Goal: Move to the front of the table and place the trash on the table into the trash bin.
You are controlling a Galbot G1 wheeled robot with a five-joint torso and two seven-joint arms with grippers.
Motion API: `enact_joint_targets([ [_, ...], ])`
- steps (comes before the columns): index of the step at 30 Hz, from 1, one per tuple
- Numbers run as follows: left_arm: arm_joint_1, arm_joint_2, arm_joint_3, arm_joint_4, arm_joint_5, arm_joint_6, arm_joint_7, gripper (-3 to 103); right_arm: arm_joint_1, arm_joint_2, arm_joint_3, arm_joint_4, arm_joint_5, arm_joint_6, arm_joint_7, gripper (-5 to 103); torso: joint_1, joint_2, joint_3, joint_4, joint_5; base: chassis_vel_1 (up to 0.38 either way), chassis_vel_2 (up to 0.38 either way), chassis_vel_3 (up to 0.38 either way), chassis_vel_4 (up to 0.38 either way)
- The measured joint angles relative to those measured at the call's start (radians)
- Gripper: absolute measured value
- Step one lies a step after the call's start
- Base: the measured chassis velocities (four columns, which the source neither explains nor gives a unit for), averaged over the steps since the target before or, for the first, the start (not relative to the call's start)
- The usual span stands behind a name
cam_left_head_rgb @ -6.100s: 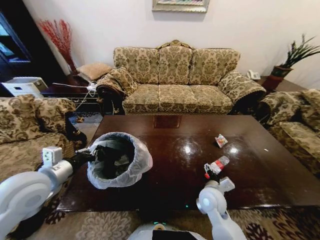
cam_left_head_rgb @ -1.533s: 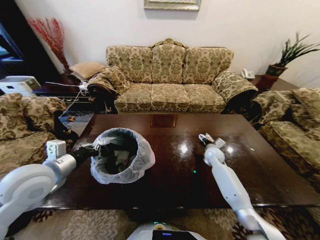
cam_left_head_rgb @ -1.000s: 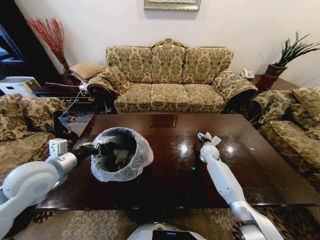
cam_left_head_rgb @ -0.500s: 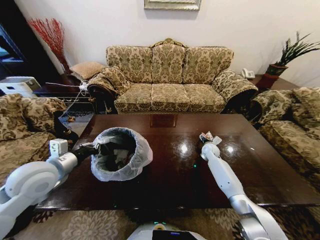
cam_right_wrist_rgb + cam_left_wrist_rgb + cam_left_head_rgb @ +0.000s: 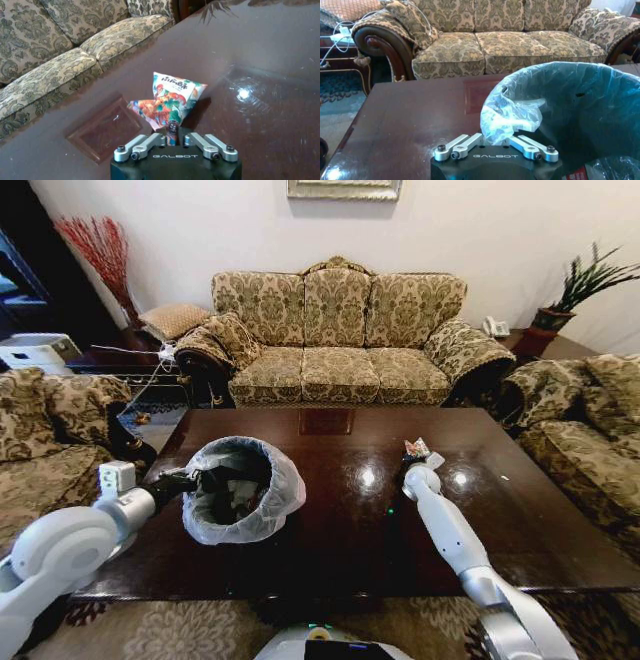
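Head view: robot at the near long edge of the table (image 5: 330, 550); the approach is evidently complete. Left gripper (image 5: 495, 144) clenched on the puffed plastic liner at the rim of the trash bin (image 5: 243, 488), which stands on the table's left half; the bin is thus steadied, mouth open toward the centre. Right gripper (image 5: 172, 137) reaches over the far middle of the table, its fingers closing on the lower corner of a red-white wrapper (image 5: 172, 99); the wrapper still rests on the glossy top. Wrapper and bin lie well apart, with bare wood between them. Progress, as judged: dark and pale shapes inside the bin suggest some litter is already deposited; no other loose trash is discernible on the tabletop; the wrapper is probably the last item. Remaining: lifting and carriage of the wrapper across to the bin mouth and its release inside.
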Motion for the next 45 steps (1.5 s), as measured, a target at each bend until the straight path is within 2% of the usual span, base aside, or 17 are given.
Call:
enact_joint_targets([
  [2,0.001,0.000,-0.001,-0.003,0.000,-0.001,0.001,2,-0.004,-0.005,0.004,0.003,0.002,0.000,-0.003,4,0.000,0.000,0.000,0.0000,0.0001,0.000,0.000,0.000,0.000],
  [10,0.009,-0.011,-0.010,-0.014,0.002,-0.001,0.001,2,-0.023,-0.018,0.016,0.025,0.001,0.000,-0.015,0,0.000,0.000,0.000,-0.0001,0.0000,0.000,0.000,0.000,0.000],
  [13,0.013,-0.014,-0.014,-0.017,0.003,-0.001,0.001,2,-0.054,-0.022,0.028,0.074,-0.040,0.000,-0.024,-3,0.000,0.000,0.000,0.0000,0.0001,0.000,0.000,0.000,0.000],
  [15,0.014,-0.015,-0.016,-0.017,0.003,-0.001,0.001,2,-0.082,-0.023,0.038,0.121,-0.064,0.000,-0.041,2,0.000,0.000,0.000,-0.0001,0.0002,0.000,0.000,0.000,0.000],
  [18,0.016,-0.016,-0.018,-0.019,0.003,-0.001,0.001,2,-0.111,-0.019,0.059,0.192,-0.084,0.000,-0.057,19,0.000,0.000,0.000,-0.0003,-0.0001,0.000,0.000,0.000,0.000],
  [20,0.017,-0.015,-0.018,-0.019,0.003,-0.001,0.001,2,-0.107,-0.013,0.066,0.196,-0.086,0.000,-0.055,19,0.000,0.000,0.000,-0.0002,-0.0001,0.000,0.000,0.000,0.000],
  [23,0.017,-0.012,-0.019,-0.022,0.003,-0.001,0.000,2,-0.065,0.002,0.084,0.169,-0.082,-0.002,-0.045,35,0.000,0.000,0.000,0.0000,-0.0003,0.000,0.000,0.000,0.000],
  [25,0.017,-0.012,-0.020,-0.022,0.003,-0.001,0.000,2,-0.053,0.005,0.089,0.160,-0.073,-0.006,-0.041,40,0.000,0.000,0.000,-0.0001,-0.0002,0.000,0.000,0.000,0.000],
  [27,0.017,-0.011,-0.020,-0.022,0.003,-0.001,0.000,2,-0.018,0.021,0.111,0.134,-0.018,-0.035,-0.021,51,0.000,0.000,0.000,0.0000,0.0000,0.000,0.000,0.000,0.000],
  [28,0.017,-0.011,-0.020,-0.022,0.003,-0.001,0.000,2,-0.018,0.021,0.111,0.134,-0.018,-0.035,-0.021,51,0.000,0.000,0.000,0.0000,0.0000,0.000,0.000,0.000,0.000],
  [30,0.016,-0.008,-0.020,-0.021,0.002,-0.001,-0.001,2,-0.001,0.035,0.125,0.114,-0.005,-0.046,-0.007,62,0.000,0.000,0.000,0.0000,0.0001,0.000,0.000,0.000,0.000],
  [33,0.015,-0.005,-0.020,-0.019,0.002,-0.001,-0.001,2,0.009,0.042,0.130,0.098,0.002,-0.051,-0.001,68,0.000,0.000,0.000,0.0000,0.0001,0.000,0.000,0.000,0.000],
  [37,0.014,-0.006,-0.018,-0.017,0.001,-0.001,-0.001,2,0.044,0.057,0.142,0.028,0.032,-0.052,0.006,89,0.000,0.000,0.000,-0.0001,0.0001,0.000,0.000,0.000,0.000],
  [39,0.015,-0.008,-0.018,-0.018,0.001,0.000,-0.001,2,0.053,0.059,0.145,0.006,0.034,-0.049,0.002,89,0.000,0.000,0.000,0.0000,0.0000,0.000,0.000,0.000,0.000],
  [41,0.015,-0.010,-0.018,-0.018,0.001,0.000,-0.001,2,0.058,0.058,0.141,-0.015,0.019,-0.029,-0.021,98,0.000,0.000,0.000,0.0000,0.0000,0.000,0.000,0.000,0.000],
  [42,0.015,-0.010,-0.018,-0.018,0.001,0.000,-0.001,2,0.058,0.058,0.141,-0.015,0.019,-0.029,-0.021,98,0.000,0.000,0.000,0.0000,0.0000,0.000,0.000,0.000,0.000],
  [45,0.015,-0.010,-0.019,-0.018,0.001,-0.001,-0.001,2,0.031,0.059,0.141,0.000,-0.039,0.025,-0.070,100,0.000,0.000,0.000,-0.0001,0.0005,0.000,0.000,0.000,0.000],
])
